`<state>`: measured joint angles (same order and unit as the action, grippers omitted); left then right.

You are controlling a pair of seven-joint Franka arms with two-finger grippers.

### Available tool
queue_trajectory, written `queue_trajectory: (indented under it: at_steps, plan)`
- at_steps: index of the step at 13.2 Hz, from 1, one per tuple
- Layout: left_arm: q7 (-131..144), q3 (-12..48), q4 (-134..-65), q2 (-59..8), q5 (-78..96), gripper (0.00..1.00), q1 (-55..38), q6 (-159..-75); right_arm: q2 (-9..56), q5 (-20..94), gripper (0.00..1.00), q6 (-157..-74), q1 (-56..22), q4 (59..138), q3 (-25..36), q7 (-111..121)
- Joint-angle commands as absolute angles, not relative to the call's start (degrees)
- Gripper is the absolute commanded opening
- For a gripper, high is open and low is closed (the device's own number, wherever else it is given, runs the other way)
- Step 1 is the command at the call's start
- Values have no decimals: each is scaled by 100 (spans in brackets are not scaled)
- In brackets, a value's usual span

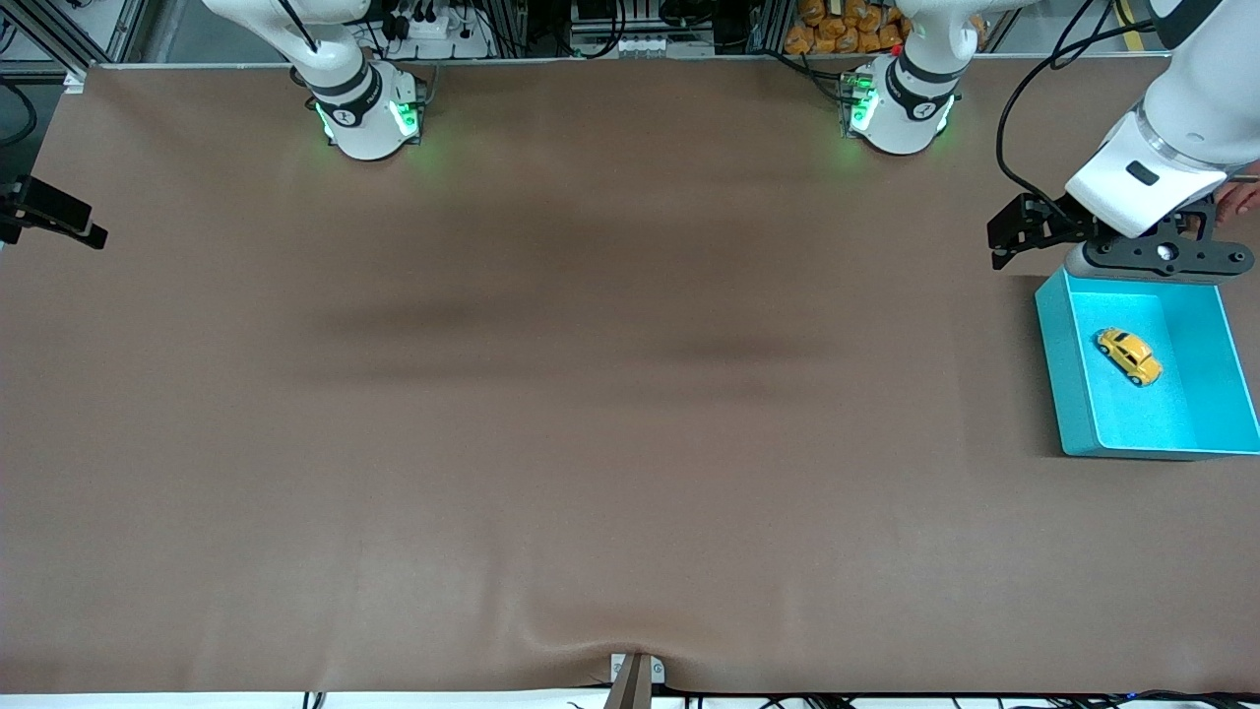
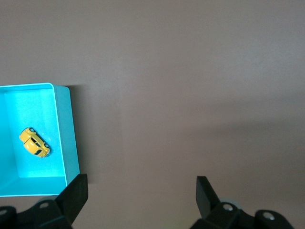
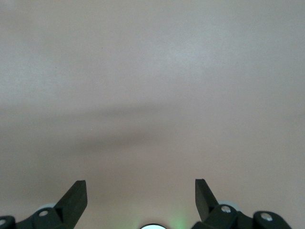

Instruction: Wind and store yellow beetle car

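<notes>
My tiny yellow-orange beetle-shaped toy car [image 1: 1129, 355] has dark windows and lies on the bright turquoise floor of the rectangular plastic bin [image 1: 1068, 379]. The plain brown table covering [image 1: 551, 394] carries soft darker shadow bands. My left gripper [image 2: 140, 191] and right gripper [image 3: 140, 195] have matte black fingers; my arms are white.

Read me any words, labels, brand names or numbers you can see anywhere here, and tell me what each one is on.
None can be read.
The yellow beetle car and the turquoise bin show no lettering.
The small dark marks on the arm bases are too small to read.
</notes>
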<state>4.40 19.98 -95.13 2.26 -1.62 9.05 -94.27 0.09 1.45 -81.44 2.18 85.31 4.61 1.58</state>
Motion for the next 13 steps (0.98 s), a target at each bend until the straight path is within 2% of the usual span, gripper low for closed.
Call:
queue_trajectory:
  at_steps: [1,13]
  plan:
    - [483,2039,-9501,264,-53,100,862,-9220,26,158,100,-8095,255,8455,439,70]
    - [422,2101,-9158,387,325,100,896,-8394,26,158,100,-8095,255,8455,439,70]
